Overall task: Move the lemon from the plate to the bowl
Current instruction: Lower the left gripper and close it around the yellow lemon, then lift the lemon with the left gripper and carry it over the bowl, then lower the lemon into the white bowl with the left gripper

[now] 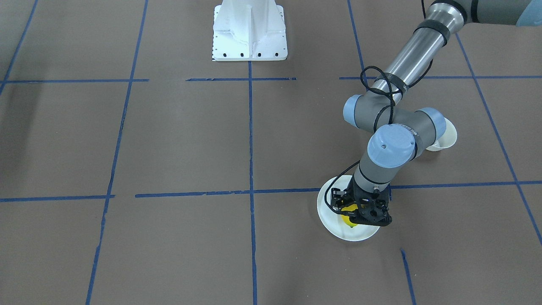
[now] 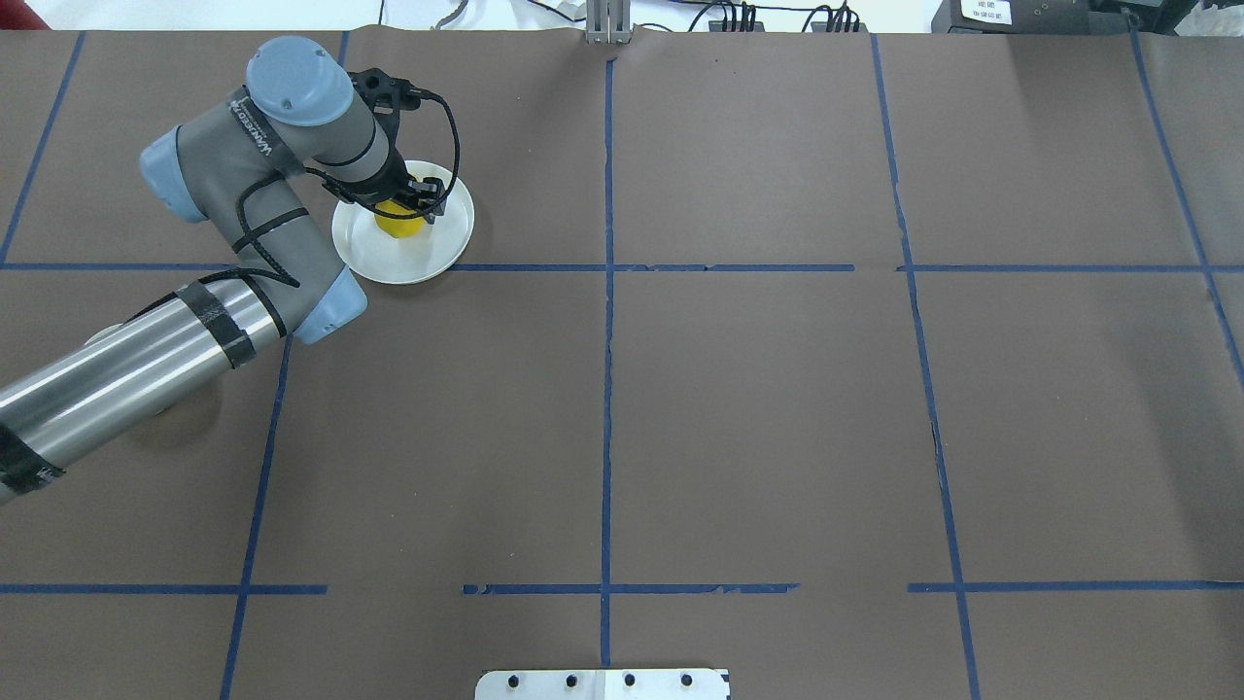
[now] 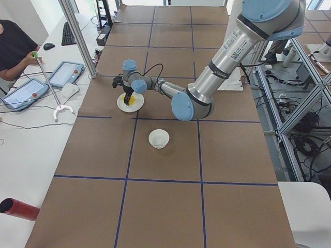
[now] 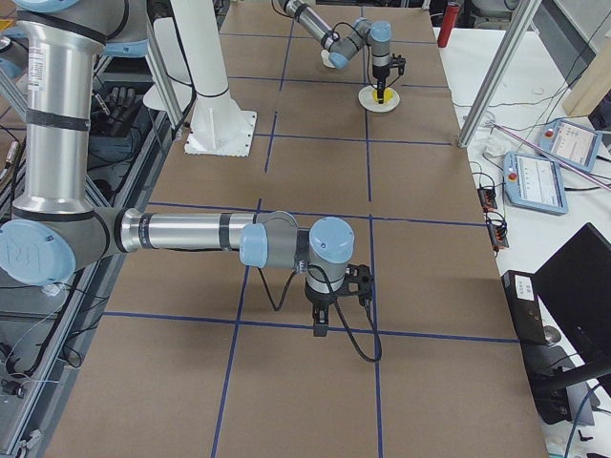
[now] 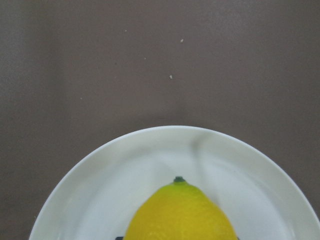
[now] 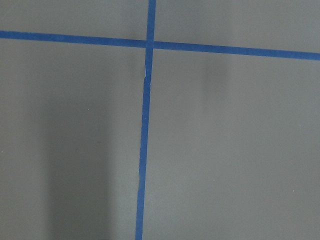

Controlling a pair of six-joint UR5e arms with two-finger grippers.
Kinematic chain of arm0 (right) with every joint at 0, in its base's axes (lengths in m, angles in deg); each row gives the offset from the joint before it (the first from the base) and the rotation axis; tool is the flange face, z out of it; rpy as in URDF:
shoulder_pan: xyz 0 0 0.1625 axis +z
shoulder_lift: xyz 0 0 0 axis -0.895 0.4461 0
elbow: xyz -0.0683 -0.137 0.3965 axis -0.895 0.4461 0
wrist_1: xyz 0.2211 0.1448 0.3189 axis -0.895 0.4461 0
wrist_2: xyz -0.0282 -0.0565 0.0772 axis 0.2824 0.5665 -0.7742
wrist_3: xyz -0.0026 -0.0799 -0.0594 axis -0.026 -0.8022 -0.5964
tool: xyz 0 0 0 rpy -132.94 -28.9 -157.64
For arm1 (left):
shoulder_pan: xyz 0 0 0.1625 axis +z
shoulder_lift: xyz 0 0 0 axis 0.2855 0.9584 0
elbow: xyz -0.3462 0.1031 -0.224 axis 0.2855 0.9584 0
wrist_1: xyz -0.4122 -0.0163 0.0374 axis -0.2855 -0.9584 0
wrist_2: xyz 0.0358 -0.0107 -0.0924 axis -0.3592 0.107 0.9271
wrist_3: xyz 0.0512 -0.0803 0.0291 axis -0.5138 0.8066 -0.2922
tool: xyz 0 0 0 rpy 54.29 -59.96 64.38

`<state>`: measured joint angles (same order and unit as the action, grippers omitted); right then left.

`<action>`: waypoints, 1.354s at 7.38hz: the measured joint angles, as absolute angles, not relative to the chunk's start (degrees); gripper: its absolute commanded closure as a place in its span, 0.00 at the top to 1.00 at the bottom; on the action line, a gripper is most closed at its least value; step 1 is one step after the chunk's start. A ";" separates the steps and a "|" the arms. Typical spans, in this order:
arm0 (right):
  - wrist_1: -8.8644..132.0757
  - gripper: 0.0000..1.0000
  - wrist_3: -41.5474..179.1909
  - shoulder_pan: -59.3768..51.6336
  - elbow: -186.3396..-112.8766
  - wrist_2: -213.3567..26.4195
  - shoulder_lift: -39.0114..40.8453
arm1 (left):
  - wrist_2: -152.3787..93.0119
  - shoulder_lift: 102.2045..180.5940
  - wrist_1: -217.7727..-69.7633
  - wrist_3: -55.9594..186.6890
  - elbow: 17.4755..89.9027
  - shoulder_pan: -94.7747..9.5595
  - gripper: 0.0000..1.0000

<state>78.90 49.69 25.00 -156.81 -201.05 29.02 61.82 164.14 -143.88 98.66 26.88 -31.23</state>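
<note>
Nearest me, at the bench's right end, the right gripper [image 4: 320, 329] hangs pointing down beside a crossing of blue tape lines [image 6: 148, 44]. From this side I cannot tell how its jaws stand. Bare brown bench [image 4: 420, 239] runs all round it, out to both long edges.

Further along, near the robot's edge, stands the white mounting foot [image 4: 221, 134]. Wide open surface lies between it and the operators' edge.

Way down toward the left end, the plate [image 2: 442, 248] lies toward the operators' side, set in from both edges. The lemon [image 2: 397, 224] sits at the plate's middle. The left gripper [image 2: 413, 202] is down over it, jaws to either side of the fruit and close against it. Whether they actually pinch it I cannot tell.

The bowl [image 3: 159, 138] stands upright, apart from the plate, nearer the robot's edge and the left end. Seen from across the bench it is partly hidden behind the left arm's wrist. Free bench lies between the two dishes.
</note>
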 measured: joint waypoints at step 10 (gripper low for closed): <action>78.90 1.00 49.68 25.00 -156.81 -201.05 29.02 | 68.25 118.30 -139.82 98.55 67.27 -35.27 0.00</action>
<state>78.90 49.68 25.00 -156.81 -201.05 29.02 68.25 118.30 -139.82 98.55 67.27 -35.27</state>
